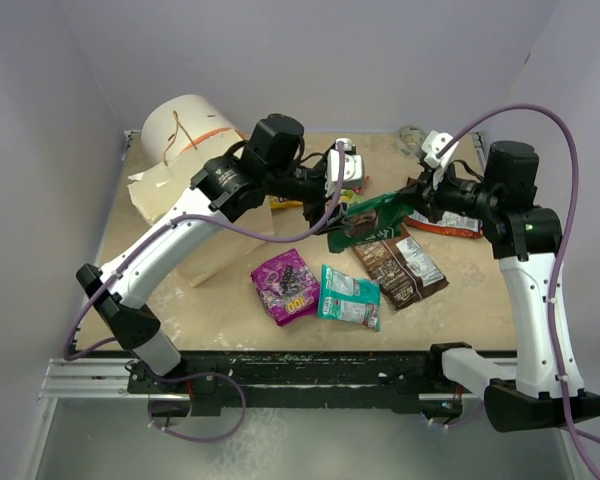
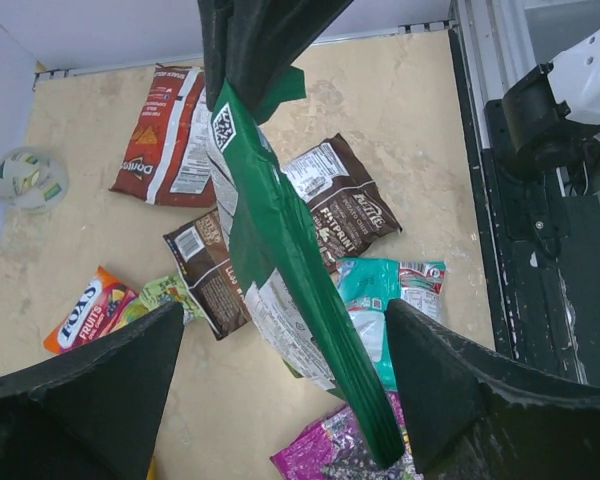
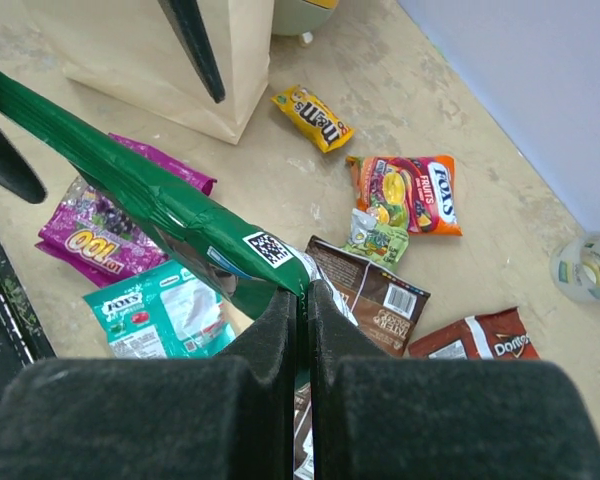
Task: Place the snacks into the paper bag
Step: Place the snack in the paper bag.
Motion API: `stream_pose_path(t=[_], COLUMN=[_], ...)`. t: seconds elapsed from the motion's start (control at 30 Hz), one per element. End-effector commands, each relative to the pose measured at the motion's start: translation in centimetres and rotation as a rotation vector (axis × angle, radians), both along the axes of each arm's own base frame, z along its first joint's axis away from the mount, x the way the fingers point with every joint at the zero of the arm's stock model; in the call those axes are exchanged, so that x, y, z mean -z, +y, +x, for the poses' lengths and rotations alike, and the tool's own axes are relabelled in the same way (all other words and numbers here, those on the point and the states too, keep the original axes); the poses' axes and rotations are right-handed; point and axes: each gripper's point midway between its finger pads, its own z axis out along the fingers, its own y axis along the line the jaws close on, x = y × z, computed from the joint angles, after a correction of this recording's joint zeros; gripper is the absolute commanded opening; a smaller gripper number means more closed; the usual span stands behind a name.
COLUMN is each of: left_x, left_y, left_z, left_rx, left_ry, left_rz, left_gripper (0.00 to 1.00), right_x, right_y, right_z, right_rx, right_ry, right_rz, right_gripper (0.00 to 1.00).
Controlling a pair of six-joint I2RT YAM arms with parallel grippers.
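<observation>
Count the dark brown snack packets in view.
1. One dark brown packet lies beside the teal packet and by the tiny green packet. The held green packet crosses it, so another could be hidden.

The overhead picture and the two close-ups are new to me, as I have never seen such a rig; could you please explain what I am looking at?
These are two robot arms bolted at a table's near edge: the left arm and the right arm. The overhead picture comes from a fixed camera above and behind them. Each close-up comes from a camera on one wrist, looking past its own gripper. The right gripper is shut on a green packet, whose far end reaches between the open fingers of the left gripper. On the table are a paper bag, a purple packet, a teal packet, a brown packet and others.
</observation>
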Motion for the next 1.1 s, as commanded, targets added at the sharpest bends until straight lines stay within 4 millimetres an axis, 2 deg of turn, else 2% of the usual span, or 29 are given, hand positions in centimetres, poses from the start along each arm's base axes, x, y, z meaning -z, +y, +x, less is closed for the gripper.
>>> stream_pose_path(t=[0.0, 0.27, 0.5, 0.53, 0.6, 0.7, 0.8, 0.83, 0.87, 0.97, 1.07], left_x=[-0.6, 1.4, 0.6, 0.4, -0.2, -1.5, -3.2, -3.9, -4.7, -7.3, -10.3], left_y=[-1.3, -1.9, -1.1, -0.9, -0.5, 0.2, 1.1, 1.5, 1.9, 3.1, 4.5], left_z=[0.0, -0.3, -0.8, -0.8, -0.9, -1.1, -1.1, -1.0, -0.9, -0.3, 0.4], left_rx=[-0.013, -0.004, 0.0, -0.003, -0.005, -0.013, -0.037, -0.05, -0.067, -0.119, -0.187], left_ry=[0.071, 0.145, 0.112, 0.101, 0.076, 0.032, -0.022, -0.043, -0.065, -0.116, -0.17], left_rz=[-0.069, -0.049, -0.06, -0.063, -0.068, -0.082, -0.097, -0.103, -0.112, -0.144, -0.185], left_gripper=[0.79, 0.43, 0.04, 0.0, 0.0, 0.0, 0.0, 0.0, 0.0, 0.0, 0.0], right_x=[-2.3, -2.1, -1.2, -1.2, -1.2, -1.3, -1.5, -1.6, -1.7, -2.0, -2.7], right_y=[1.2, 1.5, 1.2, 1.2, 1.1, 1.0, 0.8, 0.7, 0.7, 0.3, -0.4], right_z=[-0.9, -1.4, -1.4, -1.4, -1.5, -1.9, -2.5, -2.8, -3.1, -4.2, -5.1], right_rx=[-0.049, -0.057, -0.035, -0.032, -0.026, -0.02, -0.005, -0.002, 0.001, 0.014, 0.037], right_ry=[-0.074, -0.071, -0.064, -0.066, -0.071, -0.073, -0.081, -0.085, -0.089, -0.105, -0.138], right_rz=[0.073, 0.098, 0.088, 0.086, 0.084, 0.085, 0.089, 0.089, 0.09, 0.096, 0.104], right_gripper=[0.0, 0.0, 0.01, 0.05, 0.16, 0.43, 0.59, 0.69, 0.74, 0.83, 0.86])
